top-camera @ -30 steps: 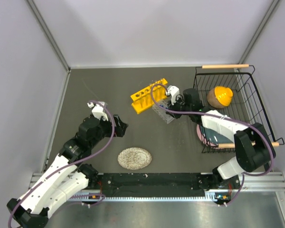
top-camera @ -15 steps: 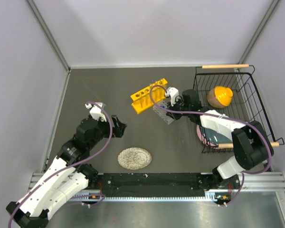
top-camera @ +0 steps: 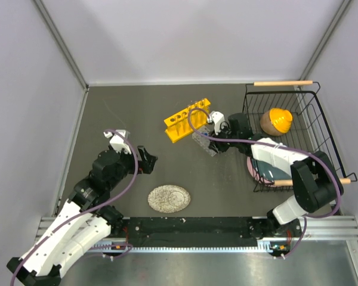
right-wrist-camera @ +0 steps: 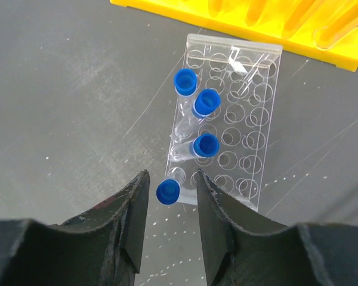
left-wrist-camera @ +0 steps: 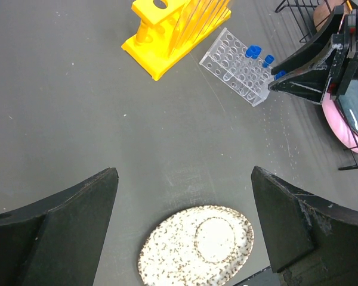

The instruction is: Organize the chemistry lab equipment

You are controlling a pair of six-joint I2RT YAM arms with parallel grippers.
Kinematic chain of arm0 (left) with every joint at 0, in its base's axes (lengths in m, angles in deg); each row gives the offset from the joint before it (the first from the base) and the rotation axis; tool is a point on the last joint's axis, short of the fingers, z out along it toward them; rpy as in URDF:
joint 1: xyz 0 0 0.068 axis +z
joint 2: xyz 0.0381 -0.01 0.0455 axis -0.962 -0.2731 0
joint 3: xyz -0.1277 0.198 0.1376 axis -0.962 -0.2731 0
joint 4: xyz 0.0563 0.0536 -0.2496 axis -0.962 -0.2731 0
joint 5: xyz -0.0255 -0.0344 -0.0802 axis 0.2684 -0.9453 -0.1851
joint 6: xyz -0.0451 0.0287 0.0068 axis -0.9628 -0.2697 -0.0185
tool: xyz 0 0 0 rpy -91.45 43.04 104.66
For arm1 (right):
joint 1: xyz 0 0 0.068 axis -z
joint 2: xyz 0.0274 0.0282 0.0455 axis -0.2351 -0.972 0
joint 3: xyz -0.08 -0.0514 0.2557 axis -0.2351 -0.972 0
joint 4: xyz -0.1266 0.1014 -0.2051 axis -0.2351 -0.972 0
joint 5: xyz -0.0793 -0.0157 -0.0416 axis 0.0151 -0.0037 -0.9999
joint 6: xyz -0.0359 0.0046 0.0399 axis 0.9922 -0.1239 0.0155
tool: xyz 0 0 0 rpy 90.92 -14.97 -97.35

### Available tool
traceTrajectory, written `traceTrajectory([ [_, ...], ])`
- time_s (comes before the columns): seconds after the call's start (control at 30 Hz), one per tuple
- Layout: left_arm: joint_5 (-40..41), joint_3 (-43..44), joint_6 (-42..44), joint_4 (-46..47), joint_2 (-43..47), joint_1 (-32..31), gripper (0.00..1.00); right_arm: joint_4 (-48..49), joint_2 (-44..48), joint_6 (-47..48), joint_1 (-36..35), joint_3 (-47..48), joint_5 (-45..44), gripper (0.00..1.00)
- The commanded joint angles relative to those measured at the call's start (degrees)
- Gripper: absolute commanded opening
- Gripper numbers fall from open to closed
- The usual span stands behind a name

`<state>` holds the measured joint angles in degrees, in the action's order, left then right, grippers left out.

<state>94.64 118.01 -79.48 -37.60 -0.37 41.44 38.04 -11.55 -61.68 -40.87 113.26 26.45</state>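
The yellow test-tube rack point(top-camera: 187, 119) stands mid-table and holds thin glass tubes point(left-wrist-camera: 198, 15). The clear gridded rack point(top-camera: 206, 142) lies just right of it and also shows in the right wrist view point(right-wrist-camera: 238, 119). Three blue-capped vials point(right-wrist-camera: 206, 101) stand in its left column. A fourth vial point(right-wrist-camera: 168, 190) leans at the near corner hole. My right gripper point(right-wrist-camera: 172, 176) is narrowly open around that vial's cap, with a gap on both sides. My left gripper point(left-wrist-camera: 184, 173) is wide open and empty, hovering left of the racks point(top-camera: 148, 159).
A round speckled plate point(top-camera: 169, 198) lies near the front edge, under the left gripper's view point(left-wrist-camera: 197, 244). A black wire basket point(top-camera: 310, 119) with a yellow bowl point(top-camera: 277, 120) and other bowls stands at the right. Walls enclose the table.
My left arm has barely moved, still left of the racks. My right gripper has stayed at the clear rack's near corner.
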Motion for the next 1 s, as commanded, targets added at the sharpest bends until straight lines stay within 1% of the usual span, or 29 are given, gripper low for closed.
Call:
traceTrajectory([
  [0.0,1.3,3.3,0.8,-0.7,1.4,0.2,0.99,-2.0,4.0,1.0,-0.7,2.4,-0.1,0.39],
  [0.03,1.3,4.2,1.1,-1.0,1.4,0.3,0.99,-3.7,5.1,1.1,-0.8,2.9,-0.6,0.42],
  [0.07,1.5,4.9,1.4,-1.2,1.4,0.2,0.99,-4.7,7.2,2.0,-0.8,3.4,-1.1,0.48],
  [0.1,1.8,5.7,2.2,-2.5,1.2,0.3,0.99,-6.0,8.5,2.7,-0.8,4.7,-1.0,0.52],
  [0.13,2.2,7.7,2.6,-3.3,0.8,0.3,0.99,-9.7,9.7,3.4,-0.6,5.5,-1.0,0.57],
  [0.17,2.6,8.8,2.9,-4.1,-0.1,0.4,0.99,-11.6,12.1,4.7,-0.6,6.3,-1.0,0.66],
  [0.23,2.7,12.6,4.0,-6.5,-1.3,0.6,0.99,-16.3,14.5,6.8,-0.2,9.2,-0.6,0.77],
  [0.27,2.9,14.0,4.3,-7.4,-2.7,1.1,0.99,-20.2,17.5,8.1,-0.2,10.2,-1.7,0.87],
  [0.33,3.1,18.9,5.3,-10.5,-5.0,2.0,0.99,-23.2,21.0,8.4,0.6,12.9,-2.7,0.96],
  [0.37,2.9,20.6,5.5,-11.4,-5.8,3.3,0.99,-26.4,22.5,8.2,2.8,14.1,-1.8,0.99],
  [0.43,2.1,25.7,6.5,-14.1,-7.6,4.8,0.99,-29.6,25.6,5.8,7.3,19.6,1.5,0.99],
  [0.47,1.7,27.4,6.8,-14.8,-8.1,6.4,0.99,-31.2,26.3,2.4,11.8,21.4,5.3,0.99],
  [0.5,1.0,30.6,7.4,-15.5,-8.6,7.1,0.99,-31.7,27.9,0.6,13.8,24.5,5.9,0.99],
  [0.57,1.1,33.7,8.3,-17.3,-9.7,7.9,0.99,-32.2,29.6,-2.8,16.6,27.8,5.0,0.99],
  [0.6,1.6,36.5,8.6,-17.9,-10.2,7.9,0.99,-32.2,31.2,-3.8,17.2,28.7,4.2,0.99],
  [0.7,2.5,41.0,9.4,-20.3,-10.2,7.9,0.99,-32.1,33.3,-7.7,19.5,31.6,1.9,0.99],
  [0.77,2.8,43.3,9.7,-22.1,-10.0,7.9,0.99,-31.8,34.1,-10.4,20.2,32.9,-3.5,0.99],
  [0.8,3.1,44.0,9.6,-22.6,-9.7,8.0,0.99,-31.4,34.6,-11.2,20.3,33.2,-7.1,0.99],
  [0.9,3.2,45.5,9.4,-24.0,-8.5,7.9,0.99,-31.4,35.4,-11.1,20.8,33.7,-12.4,0.99],
  [0.97,3.5,45.7,9.4,-24.4,-7.7,7.9,0.99,-31.6,36.4,-10.7,20.8,33.6,-13.2,0.99],
])
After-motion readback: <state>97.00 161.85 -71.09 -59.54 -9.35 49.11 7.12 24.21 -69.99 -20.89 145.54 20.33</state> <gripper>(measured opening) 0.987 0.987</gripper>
